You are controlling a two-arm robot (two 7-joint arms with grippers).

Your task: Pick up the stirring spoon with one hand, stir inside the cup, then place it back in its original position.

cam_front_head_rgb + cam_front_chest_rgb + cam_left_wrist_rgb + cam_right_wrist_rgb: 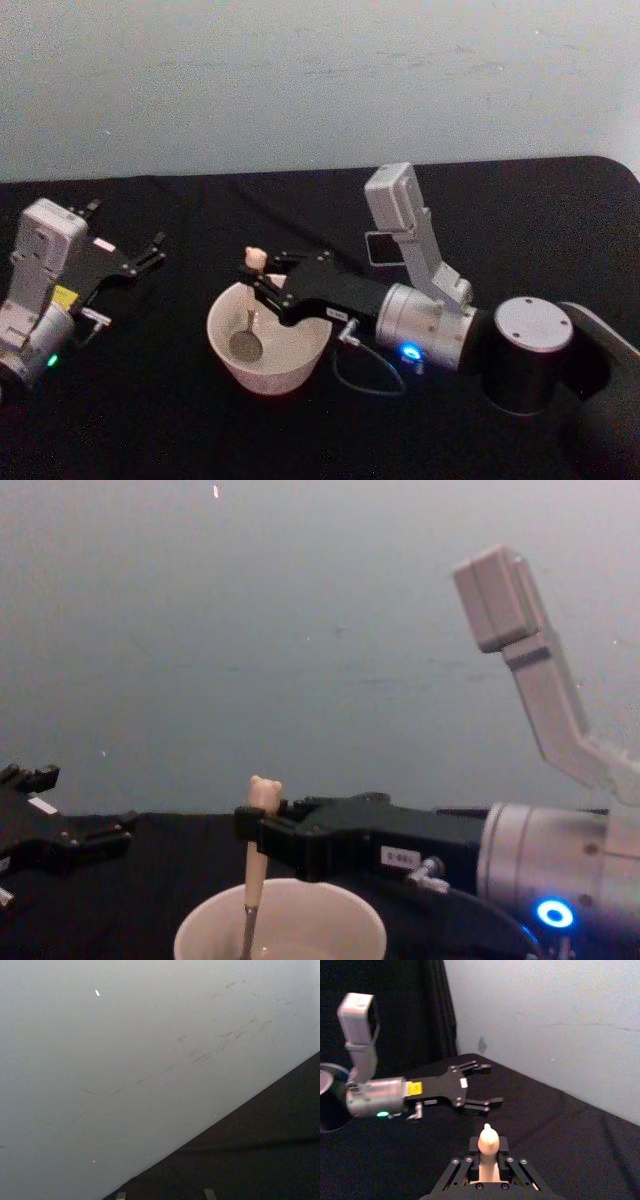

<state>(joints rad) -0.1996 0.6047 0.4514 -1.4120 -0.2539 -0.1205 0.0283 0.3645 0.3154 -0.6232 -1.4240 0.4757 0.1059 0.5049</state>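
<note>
At the left side of the worktop is the left gripper, well apart from the cup. Its fingers are spread wide and nothing is between them. It points toward the far wall. I judge it is parked there because the task asks only one hand, and this position keeps it out of the way of the other arm.

Near the middle stands the cup, wide and cream-white, on the black cloth. The stirring spoon is inside it, almost upright. Its round metal bowl is low in the cup, on the left part of the inside, and its small bear head rises above the rim. From the chest view the handle goes down straight past the rim. Such a steep angle probably lets the spoon circle without pushing on the thin wall.

From the right, the right gripper reaches across over the cup. Its fingers are closed on the pale handle just under the bear head. This high grip keeps the fingers above the rim while the bowl reaches the bottom. The stirring step seems to be in hand, and putting the spoon back is not yet done.
</note>
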